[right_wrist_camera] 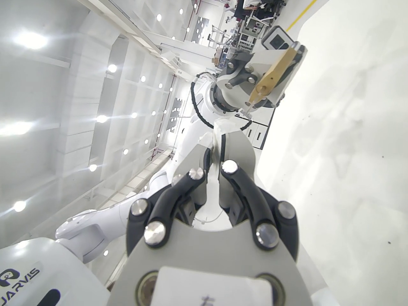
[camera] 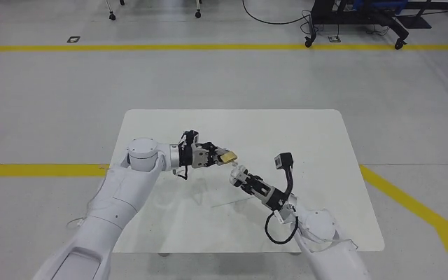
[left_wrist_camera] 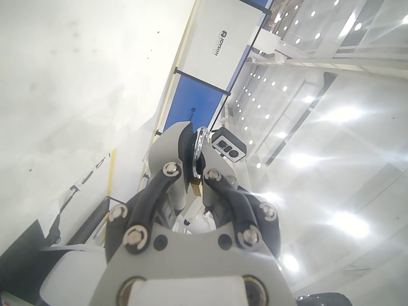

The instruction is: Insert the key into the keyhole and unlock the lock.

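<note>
A brass padlock (camera: 227,156) hangs above the middle of the white table (camera: 315,133), with my left gripper (camera: 217,155) shut on it. In the left wrist view the fingers (left_wrist_camera: 172,148) clamp its silver shackle (left_wrist_camera: 200,140), and a bit of the brass body (left_wrist_camera: 196,188) shows below. My right gripper (camera: 238,174) sits just in front of the lock, fingers pressed together (right_wrist_camera: 237,148). From them a thin silver key runs towards the lock's bottom face (right_wrist_camera: 262,89). I cannot tell whether it is touching the keyhole or in it.
A thin light line (camera: 227,204) lies on the table in front of the grippers. Yellow floor tape (camera: 210,47) runs behind the table, with a dark wheeled frame (camera: 364,21) at the far right.
</note>
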Action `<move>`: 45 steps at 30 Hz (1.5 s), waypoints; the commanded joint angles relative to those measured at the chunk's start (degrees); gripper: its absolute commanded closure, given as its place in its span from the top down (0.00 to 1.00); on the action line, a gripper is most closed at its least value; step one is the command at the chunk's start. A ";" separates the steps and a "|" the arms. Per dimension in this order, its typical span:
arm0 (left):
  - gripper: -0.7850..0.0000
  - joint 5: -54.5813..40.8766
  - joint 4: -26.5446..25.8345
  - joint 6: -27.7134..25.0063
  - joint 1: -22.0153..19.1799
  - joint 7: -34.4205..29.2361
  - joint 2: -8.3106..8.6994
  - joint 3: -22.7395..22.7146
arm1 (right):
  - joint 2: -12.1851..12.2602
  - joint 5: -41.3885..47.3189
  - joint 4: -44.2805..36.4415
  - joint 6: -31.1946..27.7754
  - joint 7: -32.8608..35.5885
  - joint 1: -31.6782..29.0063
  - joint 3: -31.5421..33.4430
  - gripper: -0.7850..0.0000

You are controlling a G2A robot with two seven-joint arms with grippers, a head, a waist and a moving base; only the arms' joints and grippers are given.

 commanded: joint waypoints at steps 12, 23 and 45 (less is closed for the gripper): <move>0.00 -1.73 5.00 -0.33 -2.71 -2.86 -1.47 2.72 | -0.37 -1.72 1.79 2.51 -4.34 1.94 -1.19 0.00; 0.00 -2.44 7.54 -1.65 -3.81 -4.61 -1.83 2.99 | -0.39 0.29 2.28 3.32 -3.84 2.68 -0.68 0.00; 0.00 2.76 2.18 -16.05 -1.06 3.69 -0.68 0.55 | 0.29 9.32 0.51 3.46 1.06 -0.18 3.51 1.00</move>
